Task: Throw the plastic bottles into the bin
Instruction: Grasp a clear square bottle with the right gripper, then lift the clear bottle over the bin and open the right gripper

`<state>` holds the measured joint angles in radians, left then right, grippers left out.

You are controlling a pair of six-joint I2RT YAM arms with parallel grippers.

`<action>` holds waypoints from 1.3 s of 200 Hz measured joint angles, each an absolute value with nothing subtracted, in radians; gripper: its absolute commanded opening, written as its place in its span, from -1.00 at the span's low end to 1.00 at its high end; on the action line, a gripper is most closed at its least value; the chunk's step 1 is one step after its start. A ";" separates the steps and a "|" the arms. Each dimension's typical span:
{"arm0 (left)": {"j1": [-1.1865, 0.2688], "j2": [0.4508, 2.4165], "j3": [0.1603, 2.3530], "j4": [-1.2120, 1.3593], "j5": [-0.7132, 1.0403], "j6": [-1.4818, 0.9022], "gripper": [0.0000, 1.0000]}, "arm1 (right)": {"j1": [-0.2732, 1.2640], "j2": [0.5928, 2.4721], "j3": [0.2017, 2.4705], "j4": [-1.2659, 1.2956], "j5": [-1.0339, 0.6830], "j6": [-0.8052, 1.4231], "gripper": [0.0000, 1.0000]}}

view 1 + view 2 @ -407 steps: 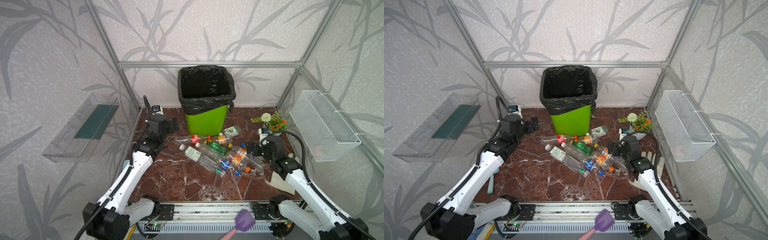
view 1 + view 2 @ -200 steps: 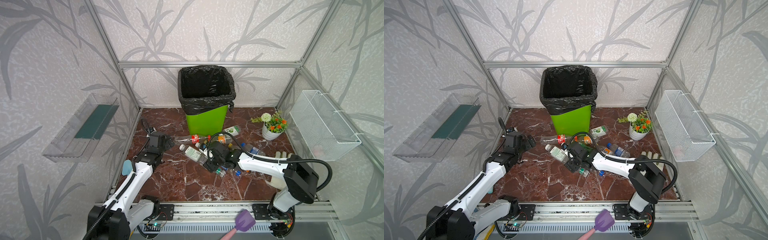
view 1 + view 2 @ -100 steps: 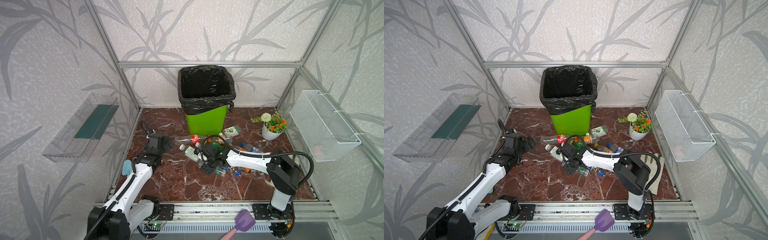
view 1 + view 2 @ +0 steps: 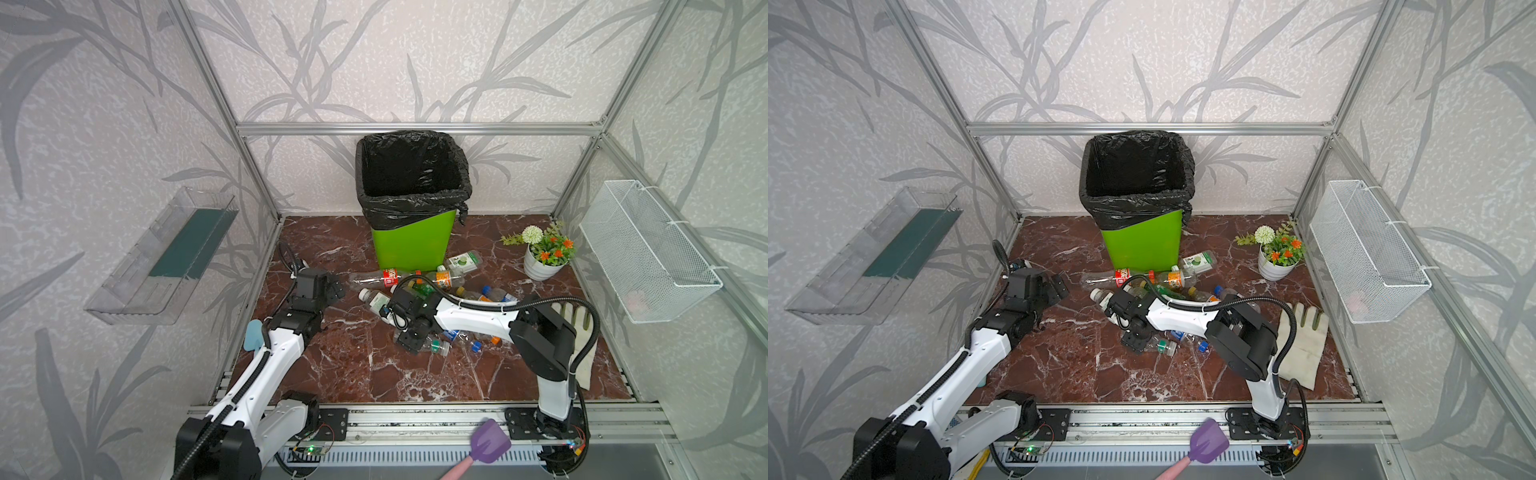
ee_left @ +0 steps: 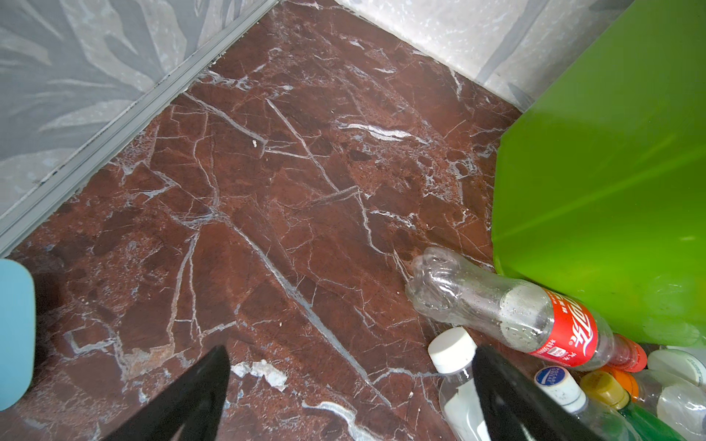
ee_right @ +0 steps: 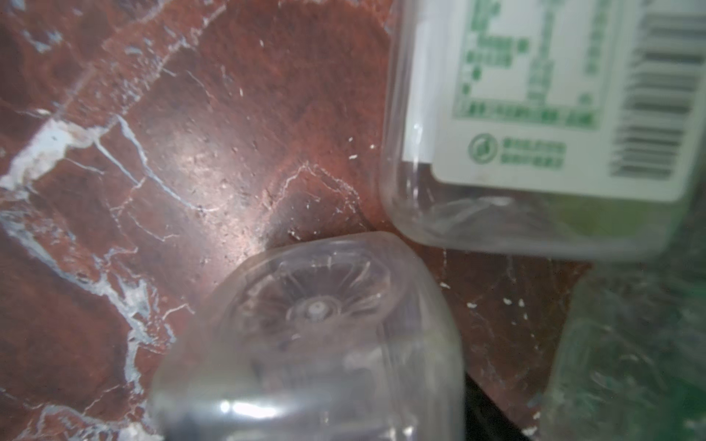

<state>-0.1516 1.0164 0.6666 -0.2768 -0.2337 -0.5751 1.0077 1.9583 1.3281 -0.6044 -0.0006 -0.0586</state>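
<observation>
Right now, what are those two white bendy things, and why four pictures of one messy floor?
They are two robot arms with pincers, called grippers. Two pictures look down from above; the two close-ups come from cameras on the arms' wrists. Plastic bottles lie on the red marble floor before the green bin. A flowerpot and a glove sit aside. The left gripper is open and holds nothing. The right gripper is down in the pile with a clear bottle at its jaws; whether it grips it, I cannot tell.

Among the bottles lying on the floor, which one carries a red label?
The clear bottle with the red label, lying on its side beside the foot of the lime-green bin; no other bottle's label is red.
</observation>
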 measured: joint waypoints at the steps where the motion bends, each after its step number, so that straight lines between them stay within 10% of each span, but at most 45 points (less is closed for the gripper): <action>1: -0.152 1.016 0.667 -0.277 -0.234 -0.575 0.99 | 1.008 1.958 1.328 -0.605 -0.001 -0.058 0.25; 86: -0.132 1.013 0.667 -0.276 -0.230 -0.575 0.99 | 1.008 1.850 1.358 -0.622 0.049 -0.080 -0.05; 189: -0.115 1.095 0.667 -0.250 -0.183 -0.577 0.99 | 0.960 1.020 1.357 0.067 0.371 -0.498 -0.10; 260: -0.115 1.121 0.667 -0.221 -0.091 -0.605 0.97 | 0.590 1.447 1.824 0.198 0.090 -0.297 0.05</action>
